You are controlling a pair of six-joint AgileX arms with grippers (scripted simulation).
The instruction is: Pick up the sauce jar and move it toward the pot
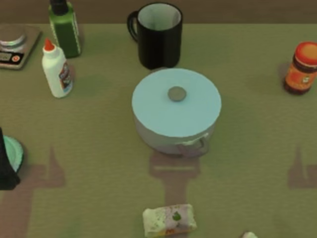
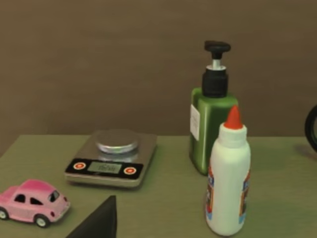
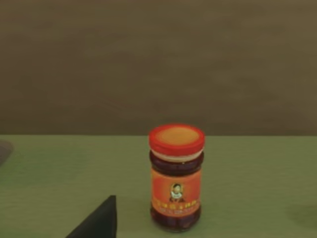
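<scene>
From above, our pot (image 1: pixel 176 111) with its light-blue lid sits at the table's centre, and the sauce jar (image 1: pixel 300 68) stands upright at about two o'clock from it, well apart, near the right edge. A black mug (image 1: pixel 157 34) stands at twelve o'clock, just beside the pot. Neither of our grippers shows clearly, so we cannot tell whether their fingers are open or closed.

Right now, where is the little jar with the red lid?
In the top view the sauce jar stands upright near the table's far right edge, alone, well to the right of the pot and the black mug.
</scene>
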